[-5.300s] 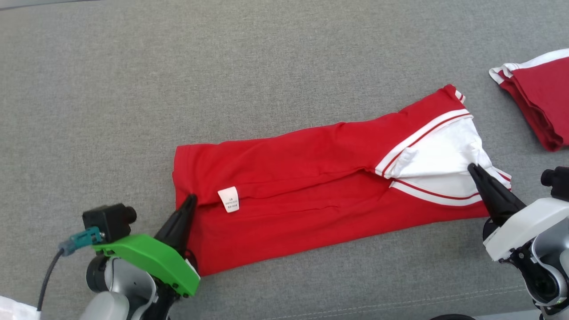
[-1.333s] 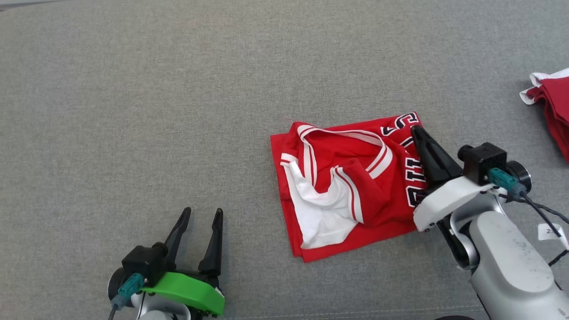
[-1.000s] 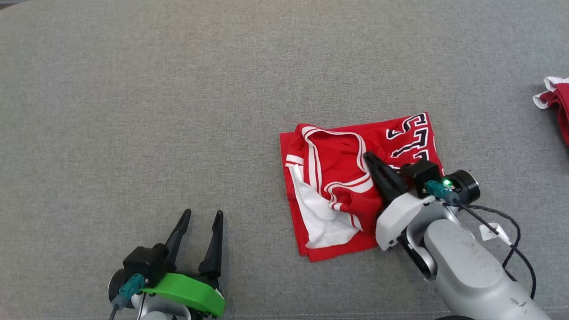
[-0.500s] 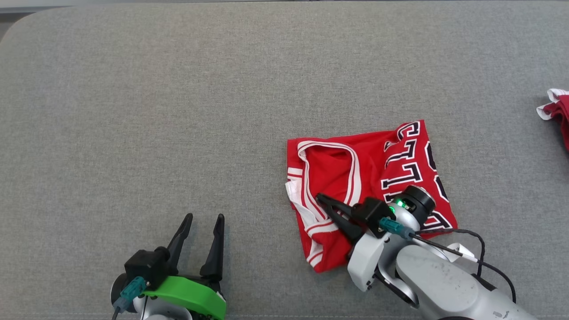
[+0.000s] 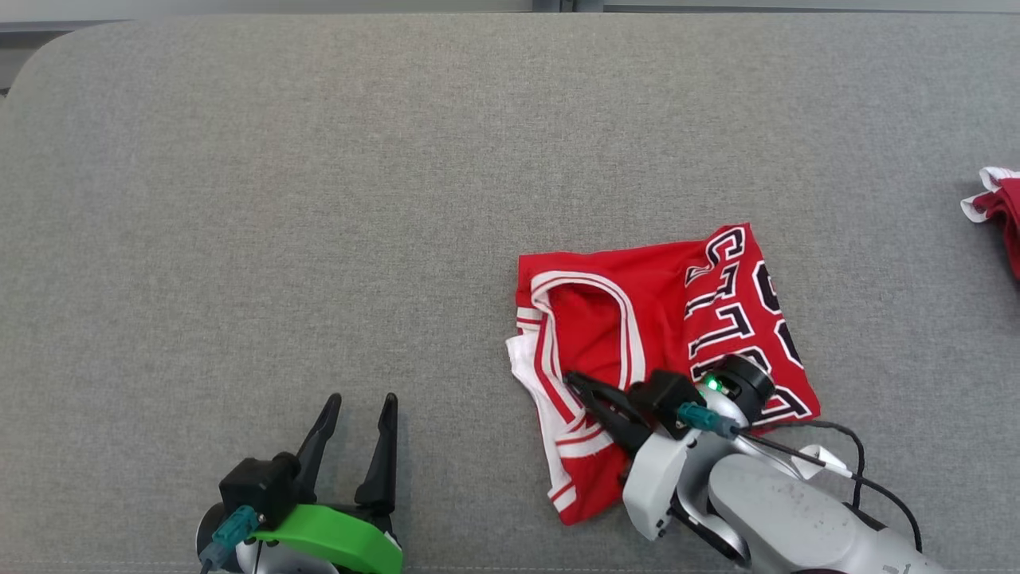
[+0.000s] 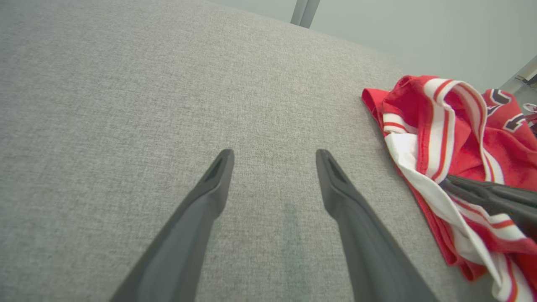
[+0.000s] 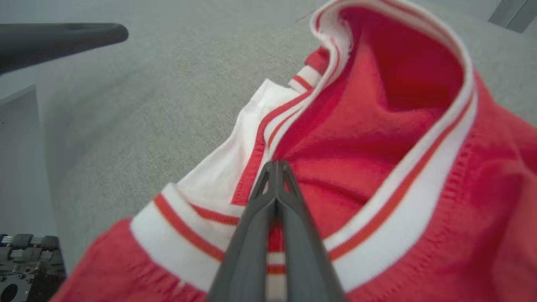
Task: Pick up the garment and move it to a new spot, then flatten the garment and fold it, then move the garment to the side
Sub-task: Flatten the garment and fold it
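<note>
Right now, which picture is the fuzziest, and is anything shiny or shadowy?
Right wrist view: fuzziest; the red jersey sits very close and looks soft, as does the shut right gripper. Left wrist view: sharper, but the wide lens bends the grey cushion into a curve. Head view: crisp, even light, faint shadows beside the open left gripper, no glare.

Garment [image 5: 653, 319] isn't that long strip anymore, it's doubled over into a compact stack with the lettering up. Left gripper [image 5: 362, 397] is off the end it was pinching and now sits spread open at 7 o'clock. Right gripper [image 5: 574, 380], pinched closed, has slid from the stack's 2 o'clock corner down to its left part, tips on the trim [image 7: 402, 184].
</note>
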Robot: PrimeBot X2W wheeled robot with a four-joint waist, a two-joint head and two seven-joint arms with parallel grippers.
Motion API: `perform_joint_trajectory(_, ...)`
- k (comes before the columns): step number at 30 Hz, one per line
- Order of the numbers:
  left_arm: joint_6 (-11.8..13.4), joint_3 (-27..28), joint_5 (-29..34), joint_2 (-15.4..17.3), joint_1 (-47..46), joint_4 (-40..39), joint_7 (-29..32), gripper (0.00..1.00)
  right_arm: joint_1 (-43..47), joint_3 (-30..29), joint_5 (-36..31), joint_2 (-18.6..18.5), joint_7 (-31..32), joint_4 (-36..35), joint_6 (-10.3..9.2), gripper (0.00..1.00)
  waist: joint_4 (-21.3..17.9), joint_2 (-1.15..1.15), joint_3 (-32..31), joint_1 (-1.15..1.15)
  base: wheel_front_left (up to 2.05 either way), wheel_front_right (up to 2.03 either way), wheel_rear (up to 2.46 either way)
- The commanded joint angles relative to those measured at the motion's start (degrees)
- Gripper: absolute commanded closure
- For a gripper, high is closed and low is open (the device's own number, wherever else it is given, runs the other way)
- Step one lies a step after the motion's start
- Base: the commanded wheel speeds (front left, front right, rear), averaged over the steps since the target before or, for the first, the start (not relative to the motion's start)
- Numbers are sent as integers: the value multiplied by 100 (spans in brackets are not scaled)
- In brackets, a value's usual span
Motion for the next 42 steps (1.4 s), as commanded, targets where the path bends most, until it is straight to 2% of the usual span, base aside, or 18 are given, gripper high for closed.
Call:
perform_joint_trajectory(1, 3, 30, 28, -2, 64, 1, -14, 0, -53, -176, -57, 2, 10, -161, -2, 100, -32, 0, -8, 0, 0, 0, 0)
perform_joint_trajectory(4, 3, 40, 43, -2, 90, 2, -13, 0, 47, -520, -176, -3, 10, -365, -2, 100, -81, 0, -25, 0, 0, 0, 0)
perform_joint_trajectory(12, 3, 18, 52, -7, 68, 23, -14, 0, 143, -993, -366, 142, 9, -593, -2, 100, -167, 0, -95, 0, 0, 0, 0)
perform_joint_trajectory(17, 3, 106, 53, -7, 189, -29, -14, 0, 420, -1548, -422, 37, 9, -1024, -2, 100, -204, 0, -293, 0, 0, 0, 0)
perform_joint_trajectory(18, 3, 125, 54, -8, 210, -42, -14, 0, 511, -1722, -441, 9, 9, -1124, -2, 81, -219, 0, -336, 0, 0, 0, 0)
perform_joint_trajectory(19, 3, 125, 54, -8, 210, -42, -14, 0, 511, -1722, -441, 9, 9, -1124, -2, 81, -219, 0, -336, 0, 0, 0, 0)
perform_joint_trajectory(20, 3, 150, 59, -8, 238, -56, -13, 0, 609, -1907, -484, -26, 9, -1214, -2, 50, -237, 0, -387, 0, 0, 0, 0)
perform_joint_trajectory(21, 3, 170, 65, -8, 280, -67, -14, 0, 710, -2072, -554, -66, 9, -1325, -2, 0, -257, 0, -441, 0, 0, 0, 0)
perform_joint_trajectory(33, 77, 286, -65, -8, 564, -198, -13, 0, 2198, -4170, -914, -300, 9, -2245, -2, 0, -455, 0, -821, 0, 0, 0, 0)
perform_joint_trajectory(42, 175, 326, -127, -8, 783, -322, -14, 0, 3245, -5368, -1124, 25, 9, -2486, -2, 0, -609, 0, -961, 0, 0, 0, 0)
